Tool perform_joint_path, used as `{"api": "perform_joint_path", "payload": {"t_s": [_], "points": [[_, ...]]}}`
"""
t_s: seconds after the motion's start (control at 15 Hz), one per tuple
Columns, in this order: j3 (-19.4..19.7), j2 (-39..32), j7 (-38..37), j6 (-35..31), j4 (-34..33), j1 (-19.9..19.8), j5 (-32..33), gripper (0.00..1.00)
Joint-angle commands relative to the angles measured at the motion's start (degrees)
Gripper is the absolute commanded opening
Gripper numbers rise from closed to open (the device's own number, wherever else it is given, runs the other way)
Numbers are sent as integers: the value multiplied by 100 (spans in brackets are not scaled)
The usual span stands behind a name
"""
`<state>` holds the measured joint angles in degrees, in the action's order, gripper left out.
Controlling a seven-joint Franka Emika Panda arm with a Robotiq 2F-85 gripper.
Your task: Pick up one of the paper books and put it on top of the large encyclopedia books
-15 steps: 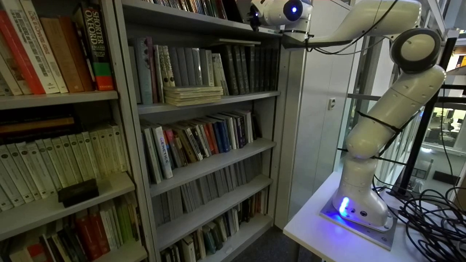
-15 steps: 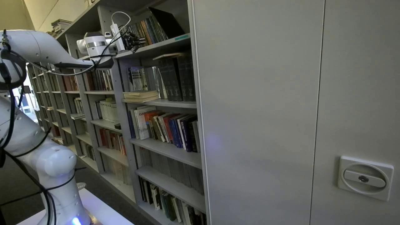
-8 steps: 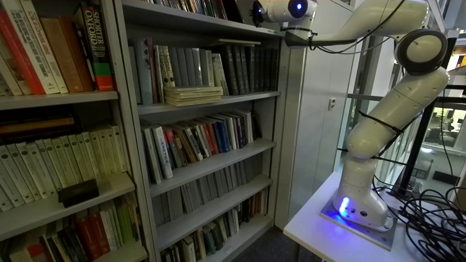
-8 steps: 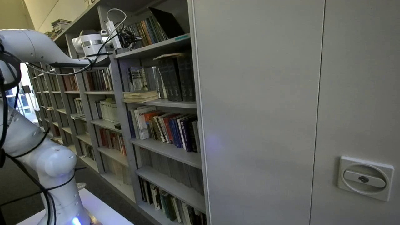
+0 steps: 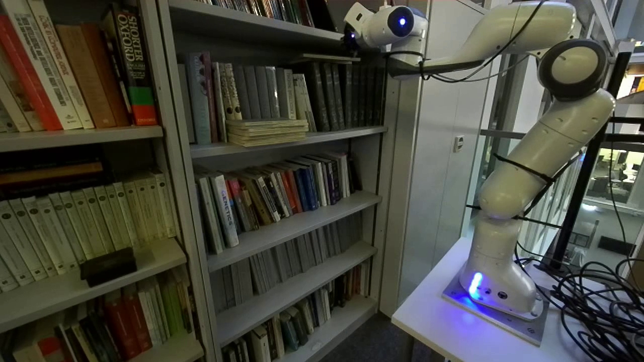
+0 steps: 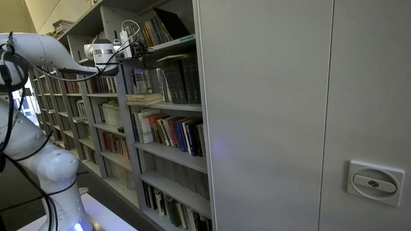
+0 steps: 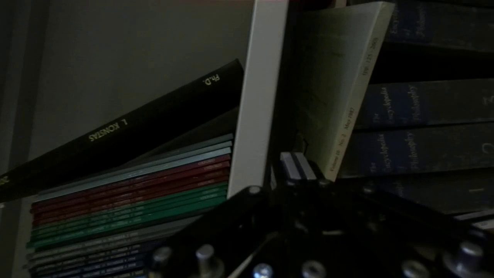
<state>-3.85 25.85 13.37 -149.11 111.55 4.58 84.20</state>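
Cream-coloured and slim, one paper book (image 7: 341,81) is lying atop the large, dark-spined encyclopedia books (image 6: 175,81), so we're judging the placing done! We're spotting the pale paper stack (image 5: 266,132) lower down; our black metal gripper (image 7: 296,165), closed on nothing, is probably only needing withdrawal.

White arm (image 5: 551,128), smooth rounded segments; black ring (image 5: 568,92) around a white disc (image 5: 572,68) at the elbow, black straps (image 5: 524,167) about the lower links, blue light (image 5: 475,285) glowing at the base (image 5: 503,279), small round blue light (image 5: 402,21) near the wrist (image 5: 377,30). Black cables (image 6: 11,110) run alongside, plus a thin white cable (image 6: 131,21) looping above a slim white box (image 6: 126,44). Gripper (image 7: 297,166): black linkage (image 7: 235,220), silvery screw heads (image 7: 313,268), flat pale-grey pads (image 7: 288,164).
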Motion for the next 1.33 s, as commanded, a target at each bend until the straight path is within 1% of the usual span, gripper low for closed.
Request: {"api": "perform_joint_path", "payload": {"t_s": [0.0,0.4,1.27], "points": [[78,-85,471,162,-10,2,-250,0],[107,-131,852,486,6,-16,-441,0],[97,-148,1048,727,56,1,-551,0]]}}
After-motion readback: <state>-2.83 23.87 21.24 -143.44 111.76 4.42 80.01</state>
